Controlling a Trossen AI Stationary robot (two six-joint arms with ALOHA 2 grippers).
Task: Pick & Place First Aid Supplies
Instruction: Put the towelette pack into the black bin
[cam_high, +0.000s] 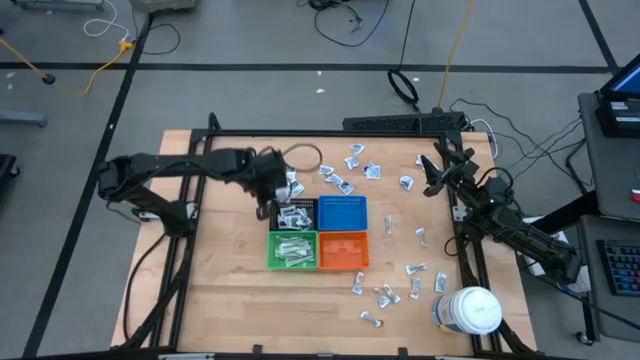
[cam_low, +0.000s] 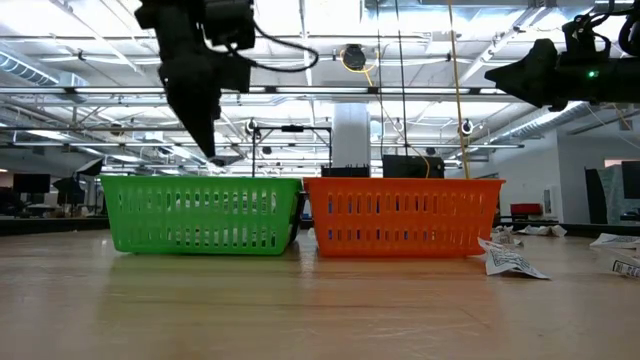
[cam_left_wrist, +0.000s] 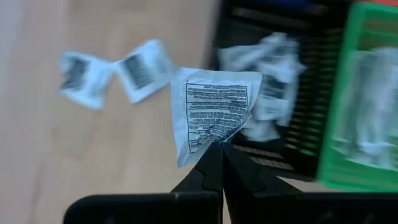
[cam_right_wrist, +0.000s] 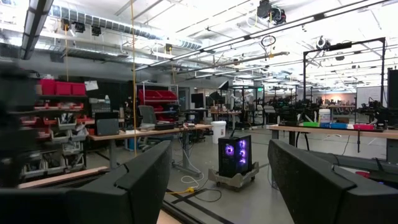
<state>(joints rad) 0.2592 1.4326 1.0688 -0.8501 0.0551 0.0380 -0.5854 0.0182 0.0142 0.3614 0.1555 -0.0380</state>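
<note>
My left gripper (cam_high: 268, 195) (cam_left_wrist: 216, 149) hangs above the table at the left side of the black bin (cam_high: 297, 213), shut on a white printed packet (cam_left_wrist: 211, 112). The black bin (cam_left_wrist: 280, 93) and the green bin (cam_high: 293, 250) (cam_left_wrist: 364, 93) both hold several packets. Two loose packets (cam_left_wrist: 112, 71) lie flat on the wood below the gripper. More packets (cam_high: 352, 165) (cam_high: 395, 290) lie scattered over the far and right parts of the table. My right gripper (cam_high: 432, 178) (cam_right_wrist: 217, 180) waits open, raised over the table's right far part, pointing into the room. My left gripper pinches the white packet by its lower edge (cam_left_wrist: 210, 138) between the two shut fingertips. The packet is lifted clear of the table and stands out past the fingertips, creased where they grip it. In the low view the fingers (cam_low: 205, 120) point down above the green bin's level.
The blue bin (cam_high: 342, 213) and the orange bin (cam_high: 343, 250) (cam_low: 405, 215) sit right of the black and green ones. A large white jar (cam_high: 470, 310) stands near the right near corner. Bare wood lies along the table's left and near sides.
</note>
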